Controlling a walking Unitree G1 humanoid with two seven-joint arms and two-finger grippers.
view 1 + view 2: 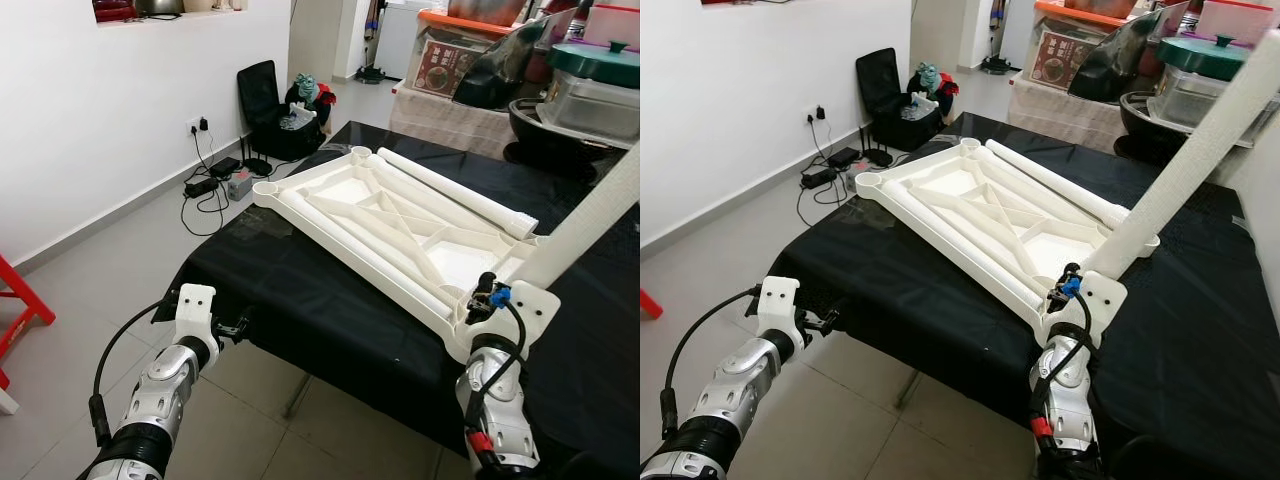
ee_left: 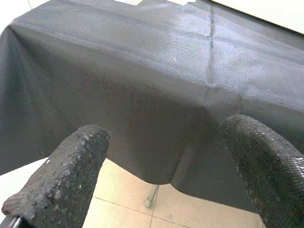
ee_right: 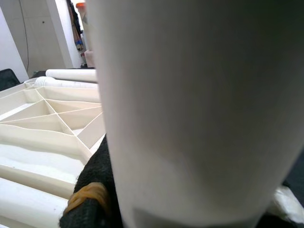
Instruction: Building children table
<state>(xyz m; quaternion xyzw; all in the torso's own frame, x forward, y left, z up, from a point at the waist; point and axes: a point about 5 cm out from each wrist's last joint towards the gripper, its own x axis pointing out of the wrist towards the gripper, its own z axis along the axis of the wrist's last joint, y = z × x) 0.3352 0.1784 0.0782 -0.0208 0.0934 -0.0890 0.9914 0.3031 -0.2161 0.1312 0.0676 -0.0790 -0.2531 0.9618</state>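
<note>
Right eye view: right gripper [image 1: 1072, 283] clamped on table leg [image 1: 1200, 150] | left gripper [image 2: 175, 166] apart, idle | advice: seat leg squarely in tabletop [image 1: 980, 215] corner socket.

White wall [image 1: 90, 110], pale tiled floor [image 1: 80, 300], open black suitcase [image 1: 262, 95], red stool [image 1: 20, 310], cables by socket [image 1: 197, 125]

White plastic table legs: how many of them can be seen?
4. One white plastic table leg is in the right gripper, two lie along the upturned white tabletop's far edge, one near its front edge. More may be hidden.
</note>
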